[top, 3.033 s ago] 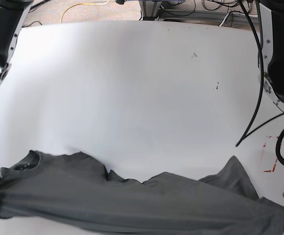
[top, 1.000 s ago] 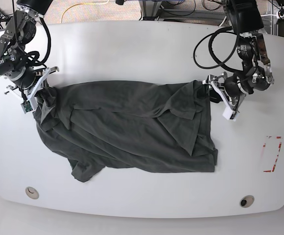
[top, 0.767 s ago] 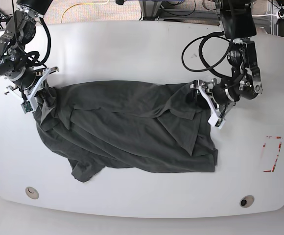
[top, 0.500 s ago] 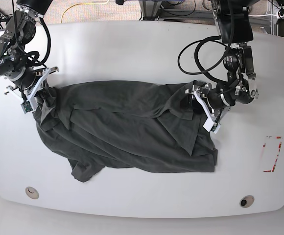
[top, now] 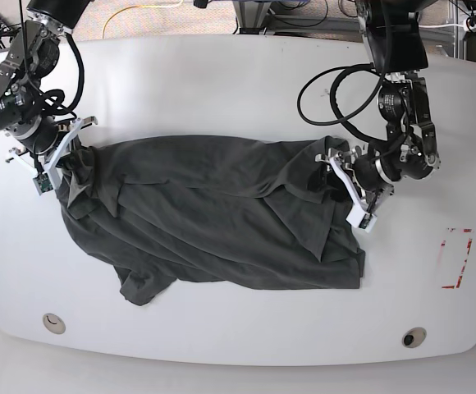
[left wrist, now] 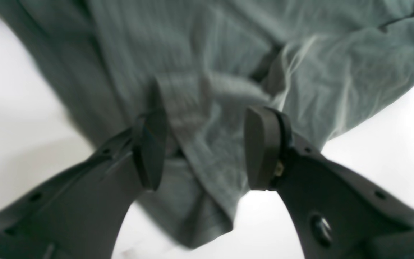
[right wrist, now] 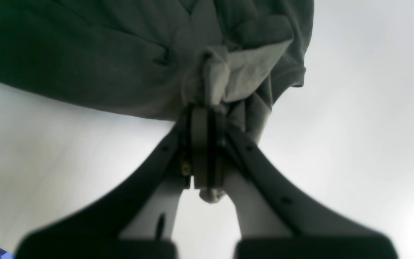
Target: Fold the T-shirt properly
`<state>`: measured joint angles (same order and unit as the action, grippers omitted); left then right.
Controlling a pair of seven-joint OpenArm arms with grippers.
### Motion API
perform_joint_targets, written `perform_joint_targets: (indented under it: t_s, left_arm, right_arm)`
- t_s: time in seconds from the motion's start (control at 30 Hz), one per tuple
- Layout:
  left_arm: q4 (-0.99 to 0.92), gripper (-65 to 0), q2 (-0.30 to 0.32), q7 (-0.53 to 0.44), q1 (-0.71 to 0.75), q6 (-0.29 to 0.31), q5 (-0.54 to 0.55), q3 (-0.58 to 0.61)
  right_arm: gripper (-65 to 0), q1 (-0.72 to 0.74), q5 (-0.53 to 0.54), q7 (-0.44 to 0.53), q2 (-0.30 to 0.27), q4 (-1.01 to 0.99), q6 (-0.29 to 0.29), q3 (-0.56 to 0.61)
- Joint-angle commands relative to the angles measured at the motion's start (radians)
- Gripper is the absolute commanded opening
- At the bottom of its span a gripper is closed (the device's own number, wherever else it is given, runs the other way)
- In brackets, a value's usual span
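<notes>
1. The table (top: 238, 74) is seen as one big white top, and pretty much everything else is placed relative to it.
2. The T-shirt (top: 213, 213) is spread wrinkly across the middle of the table, dark grey, with one corner bunched toward the table's near-left part.
3. The left gripper (top: 346, 190) is found at the shirt's edge on the table's right side in the base view; its jaws are parted with a fold of cloth lying between the pads (left wrist: 261, 151), not pinched.
4. The right gripper (top: 56, 162) is clamped tight on a bunched bit of shirt at the table's left side.
</notes>
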<state>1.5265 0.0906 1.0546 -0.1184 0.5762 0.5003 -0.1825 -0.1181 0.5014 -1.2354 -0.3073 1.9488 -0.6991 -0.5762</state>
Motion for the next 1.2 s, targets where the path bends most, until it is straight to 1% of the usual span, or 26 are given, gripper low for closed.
perform_joint_targets:
  t_s: [0.0, 0.2, 0.37, 0.4, 0.5, 0.57, 0.73, 0.83, 1.17]
  left_arm:
    - [0.032, -33.3, 0.042, 0.011, -0.008, 0.001, 0.010, -0.015]
    - [-0.010, -33.2, 0.073, 0.016, 0.030, 0.006, 0.011, -0.107]
    - [-0.079, -32.8, 0.080, 0.016, 0.030, 0.014, 0.022, -0.119]
    - [-0.090, -31.8, 0.080, 0.016, 0.030, 0.023, 0.033, -0.120]
    - [-0.139, -26.3, 0.080, 0.016, 0.030, 0.061, 0.091, -0.127]
    - [-0.174, -23.7, 0.080, 0.016, 0.029, 0.069, 0.131, -0.136]
    - [-0.257, -23.1, 0.071, 0.016, 0.015, 0.069, 0.206, -0.150]
    - [-0.303, -23.1, 0.050, 0.016, -0.014, 0.069, 0.235, -0.154]
    - [-0.465, -23.1, 0.008, 0.011, -0.089, 0.069, 0.243, -0.156]
  right_arm:
    - [-65.0, 0.013, 0.015, 0.018, -0.016, 0.018, 0.001, -0.006]
    - [-65.0, 0.014, 0.015, 0.018, -0.016, 0.018, 0.001, -0.005]
    - [-65.0, 0.024, 0.015, 0.018, -0.016, 0.018, 0.001, -0.005]
    - [-65.0, 0.024, 0.015, 0.018, -0.016, 0.018, 0.001, -0.005]
    - [-65.0, 0.025, 0.015, 0.018, -0.016, 0.018, 0.001, -0.003]
    - [-65.0, 0.027, 0.015, 0.018, -0.016, 0.018, 0.001, -0.003]
    - [-65.0, 0.027, 0.015, 0.018, -0.016, 0.018, 0.001, -0.001]
    - [-65.0, 0.027, 0.013, 0.018, -0.016, 0.018, 0.001, -0.001]
    - [-65.0, 0.027, 0.013, 0.018, -0.016, 0.018, 0.001, -0.001]
